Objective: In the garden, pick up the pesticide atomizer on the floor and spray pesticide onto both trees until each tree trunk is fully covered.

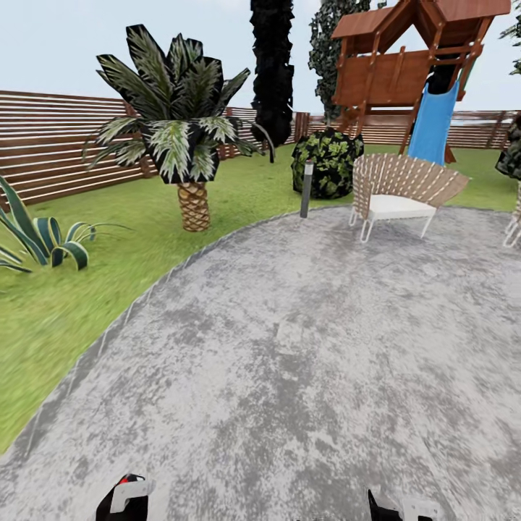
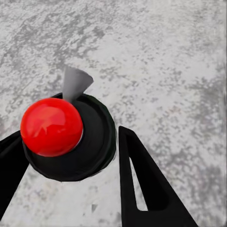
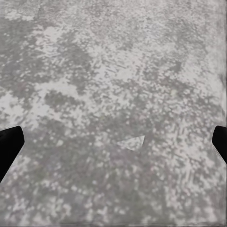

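From my head camera I look across a grey mottled patio [image 1: 304, 362] that curves against green lawn [image 1: 65, 304]. At about ten o'clock stands a short scaly-trunked palm [image 1: 184, 137], and at nine o'clock a striped spiky plant [image 1: 36, 235]. The brown slat fence [image 1: 51, 148] runs behind them. Toward one o'clock sits a tan wicker chair [image 1: 401, 192], with a dark leafy shrub [image 1: 329, 163] and a short grey post [image 1: 307, 189] just beside it at twelve. Behind the chair rises a wooden playhouse [image 1: 412, 51] with a blue slide [image 1: 434, 123].

At the very bottom edge my left pincer [image 1: 124, 499] pokes in at seven o'clock with a speck of red on it, my right pincer [image 1: 401, 509] at five.

My left wrist camera tells what the head cannot: the pesticide atomizer [image 2: 71, 137], a black round body with a glossy red knob and a grey cone nozzle, sits between my two black fingers [image 2: 142, 179], which close against its sides over the paving.

My right wrist camera shows my fingers spread wide at the frame's edges, nothing between them, bare paving beyond.
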Motion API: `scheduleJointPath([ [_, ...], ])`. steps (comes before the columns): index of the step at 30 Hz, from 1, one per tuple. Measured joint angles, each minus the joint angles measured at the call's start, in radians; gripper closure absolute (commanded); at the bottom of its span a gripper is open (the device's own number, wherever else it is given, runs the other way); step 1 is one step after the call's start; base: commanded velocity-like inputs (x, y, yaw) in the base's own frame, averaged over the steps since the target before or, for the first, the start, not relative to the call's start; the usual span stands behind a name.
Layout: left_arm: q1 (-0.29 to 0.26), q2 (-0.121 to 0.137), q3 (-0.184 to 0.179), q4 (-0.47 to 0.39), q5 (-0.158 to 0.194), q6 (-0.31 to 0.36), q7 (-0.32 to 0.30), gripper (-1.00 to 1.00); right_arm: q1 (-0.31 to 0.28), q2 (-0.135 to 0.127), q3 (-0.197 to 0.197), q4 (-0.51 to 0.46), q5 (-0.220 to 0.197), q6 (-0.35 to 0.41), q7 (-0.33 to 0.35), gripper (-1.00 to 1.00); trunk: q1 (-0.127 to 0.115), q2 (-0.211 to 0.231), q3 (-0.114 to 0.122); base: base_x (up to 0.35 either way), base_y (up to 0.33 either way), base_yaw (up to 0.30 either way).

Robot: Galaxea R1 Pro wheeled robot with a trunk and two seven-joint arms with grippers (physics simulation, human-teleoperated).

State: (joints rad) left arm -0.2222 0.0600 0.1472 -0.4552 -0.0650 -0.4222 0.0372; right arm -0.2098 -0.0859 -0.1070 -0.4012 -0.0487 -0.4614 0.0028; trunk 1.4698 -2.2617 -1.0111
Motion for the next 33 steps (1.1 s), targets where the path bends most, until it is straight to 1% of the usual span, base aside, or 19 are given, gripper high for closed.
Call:
scheduleJointPath([
  [33,0.000,-0.004,-0.001,0.001,0.000,0.001,-0.008,1.00,0.000,0.000,-0.001,0.000,0.000,0.000,0.000,-1.00,0.000,0.000,0.000,0.000,0.000,-0.300],
])
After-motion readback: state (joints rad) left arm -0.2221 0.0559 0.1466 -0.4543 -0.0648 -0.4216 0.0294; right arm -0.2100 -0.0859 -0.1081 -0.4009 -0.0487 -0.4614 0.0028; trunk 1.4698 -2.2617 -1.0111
